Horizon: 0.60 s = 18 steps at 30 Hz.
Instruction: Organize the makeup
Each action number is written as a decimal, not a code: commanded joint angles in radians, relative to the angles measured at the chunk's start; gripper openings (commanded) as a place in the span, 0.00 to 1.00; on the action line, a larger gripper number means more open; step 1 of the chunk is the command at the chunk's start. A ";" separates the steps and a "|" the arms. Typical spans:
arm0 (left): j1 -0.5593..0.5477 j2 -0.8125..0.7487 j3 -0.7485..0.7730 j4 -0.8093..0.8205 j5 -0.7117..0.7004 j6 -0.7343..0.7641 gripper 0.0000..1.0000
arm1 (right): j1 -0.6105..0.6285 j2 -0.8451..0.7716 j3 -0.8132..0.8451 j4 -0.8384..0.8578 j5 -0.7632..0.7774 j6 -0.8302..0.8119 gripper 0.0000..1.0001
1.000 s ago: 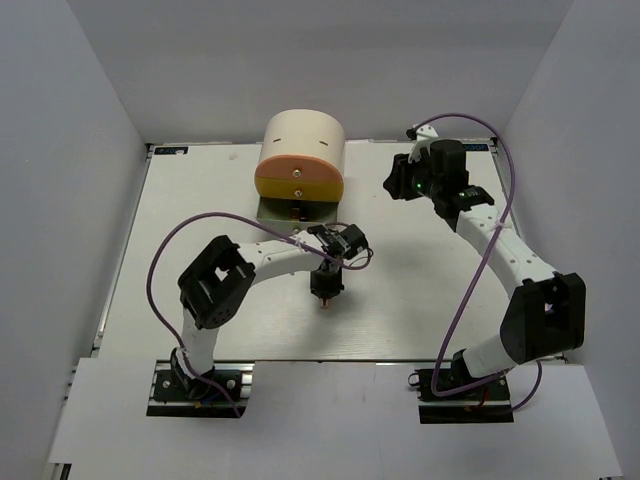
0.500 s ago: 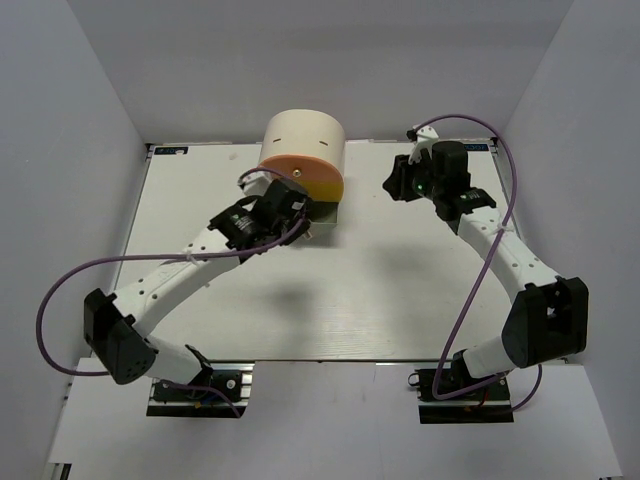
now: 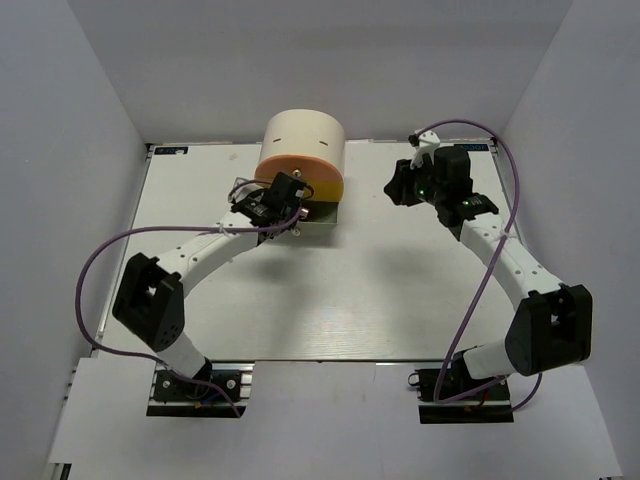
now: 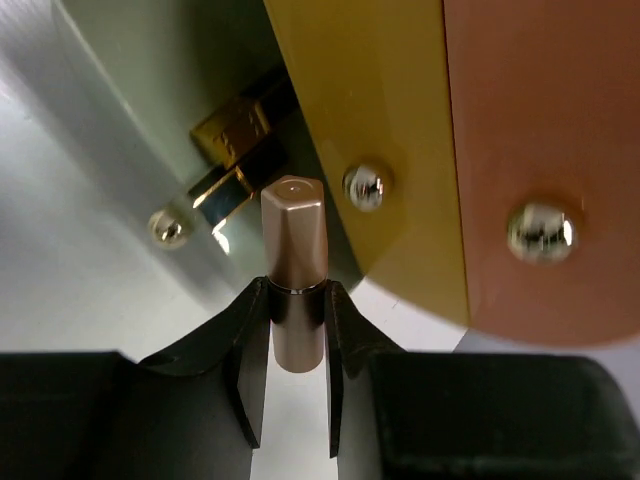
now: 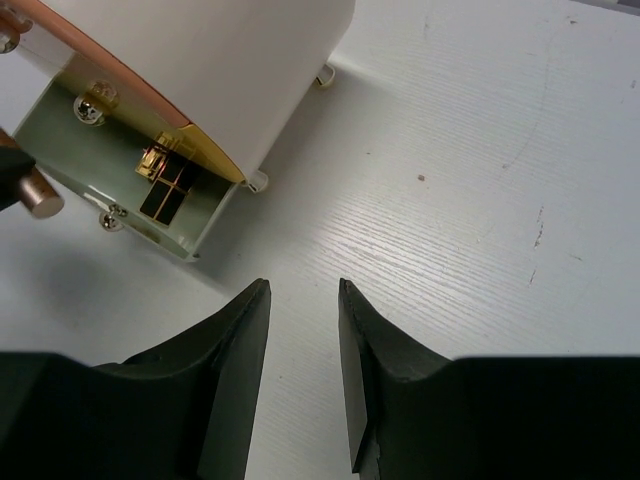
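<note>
Copper-coloured, faceted metal lipstick tube (image 4: 295,225) stands upright between the black fingers of my left gripper (image 4: 296,300), which pinch it at the seam where cap meets body. It hangs over the open pale-green bottom drawer (image 4: 150,100) of the cream cylindrical box (image 5: 230,60), close to the yellow drawer front (image 4: 370,100) above it. A gold-and-black rectangular case (image 4: 235,150) already lies inside that drawer.

I judge the lipstick light, rigid and slick, so it could twist or slide in the grip. The flat facets give the pads a fair seat. Holding the body is safer than the cap, which may pull off.

My right gripper (image 5: 303,300) hovers over the white table (image 5: 480,180) beside the box, jaws spread, holding nothing.

I can read no brand or label. The gold case shows faint raised marks, too blurred to make out.
</note>
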 commanded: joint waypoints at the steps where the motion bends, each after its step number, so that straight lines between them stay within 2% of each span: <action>1: 0.040 0.024 0.064 0.063 -0.015 -0.097 0.00 | -0.005 -0.048 -0.019 0.043 0.007 0.011 0.40; 4: 0.074 0.067 0.061 0.059 0.025 -0.128 0.00 | -0.008 -0.061 -0.032 0.044 0.016 0.004 0.40; 6: 0.088 0.085 0.045 0.105 0.060 -0.131 0.04 | -0.008 -0.065 -0.036 0.047 0.022 -0.002 0.40; 7: 0.102 0.091 0.035 0.116 0.071 -0.135 0.07 | -0.008 -0.067 -0.038 0.047 0.024 -0.003 0.40; 10: 0.114 0.110 0.033 0.142 0.109 -0.134 0.30 | -0.011 -0.070 -0.041 0.044 0.025 -0.008 0.40; 11: 0.126 0.113 0.033 0.153 0.117 -0.132 0.42 | -0.010 -0.070 -0.041 0.046 0.024 -0.009 0.40; 12: 0.126 0.114 0.033 0.159 0.129 -0.131 0.47 | -0.011 -0.068 -0.042 0.044 0.019 -0.011 0.41; 17: 0.136 0.098 0.022 0.199 0.165 -0.103 0.54 | -0.010 -0.061 -0.044 0.046 -0.042 -0.060 0.45; 18: 0.136 0.088 0.019 0.204 0.184 -0.083 0.55 | -0.011 -0.055 -0.039 0.037 -0.105 -0.075 0.48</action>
